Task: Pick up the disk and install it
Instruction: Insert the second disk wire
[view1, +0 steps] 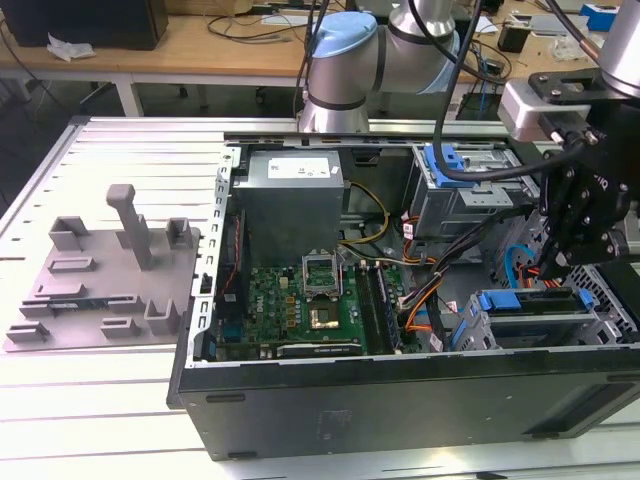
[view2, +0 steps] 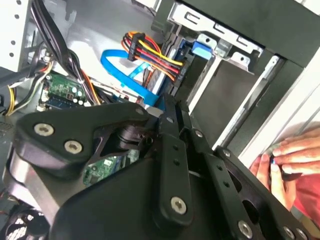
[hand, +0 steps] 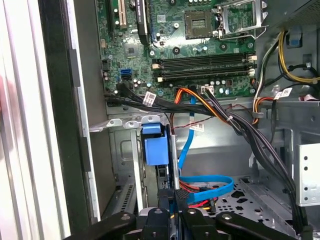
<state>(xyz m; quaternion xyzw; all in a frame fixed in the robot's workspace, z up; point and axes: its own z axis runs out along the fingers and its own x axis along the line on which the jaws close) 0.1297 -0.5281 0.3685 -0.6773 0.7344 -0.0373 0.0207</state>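
Black gripper (view2: 172, 112) linkage lies closest to the lens in the second wrist view, its two fingers (view2: 175, 170) drawn together into a narrow pair with nothing visibly between them, their tips reaching toward the drive cage (view2: 235, 55). Beyond them a person's hands hold a small dark object outside the computer case (view1: 400, 400). In the exterior view that open tower case lies on its side on the slatted metal table (view1: 120, 400), and inside it sit the green motherboard (view1: 300, 305), a grey power supply box (view1: 292, 205) at the far side, bundles of coloured cables (view1: 425, 295), and an upper drive bay with a blue latch (view1: 447, 165). At the exterior view's right, in the lower drive cage (view1: 545, 320), the disk (view1: 530, 300) sits in a slot, its blue frame and a silver edge showing along the top. In the first wrist view the disk's blue frame tab (hand: 155, 147) stands in the cage slot, directly in line with the closed fingertips (hand: 175, 197), which are just beside it; whether they actually touch it cannot be told. A flat blue data cable (hand: 210, 182) and a red, yellow and black power lead (view2: 150, 52) run into the cage next to the disk. Outside the case, toward the exterior view's left, the grey moulded tray (view1: 100, 280) with upright posts rests on the table with a thin dark strip in its holders.
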